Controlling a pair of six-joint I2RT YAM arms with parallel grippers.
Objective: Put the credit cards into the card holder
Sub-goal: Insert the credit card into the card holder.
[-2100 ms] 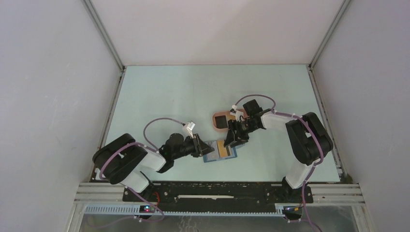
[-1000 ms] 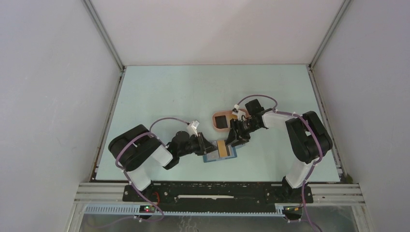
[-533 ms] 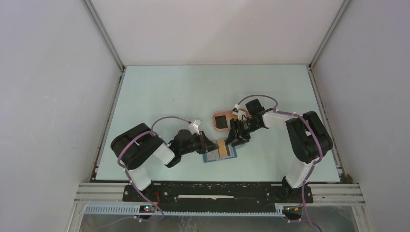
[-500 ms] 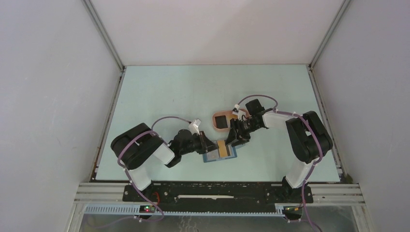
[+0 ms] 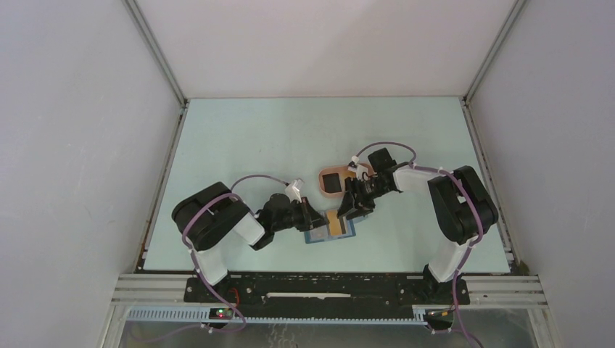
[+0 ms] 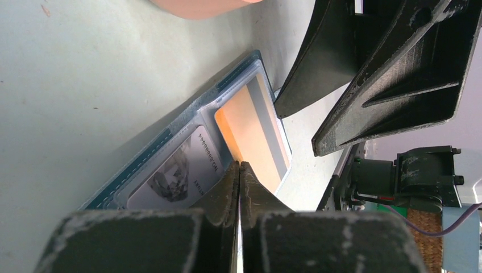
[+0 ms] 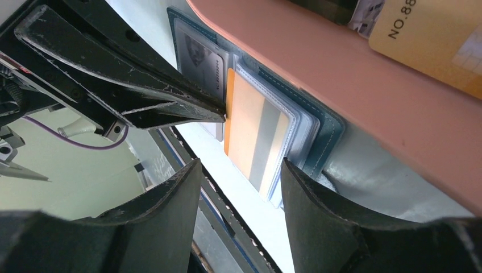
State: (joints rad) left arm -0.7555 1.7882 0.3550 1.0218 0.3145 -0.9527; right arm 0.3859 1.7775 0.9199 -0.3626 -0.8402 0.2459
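The blue card holder (image 5: 347, 233) lies open on the table near the front. An orange card with a grey stripe (image 5: 335, 222) lies on its right half, partly in a clear slot; a grey printed card (image 6: 176, 170) sits in the left slot. My left gripper (image 5: 318, 220) is shut and empty, its tips touching the orange card's (image 6: 253, 128) left edge. My right gripper (image 5: 349, 209) is open and empty, just above the wallet's far side. A black card (image 5: 331, 180) and a gold card (image 7: 437, 34) lie in the pink tray.
The salmon-pink oval tray (image 5: 324, 190) sits just behind the wallet, under the right wrist; its rim (image 7: 352, 79) overhangs the wallet in the right wrist view. Both grippers are close together over the wallet. Grey walls enclose the table.
My left arm has reached right, bringing its shut tips from above the wallet's left half down onto it, against the orange card's edge. The right gripper has stayed almost still.
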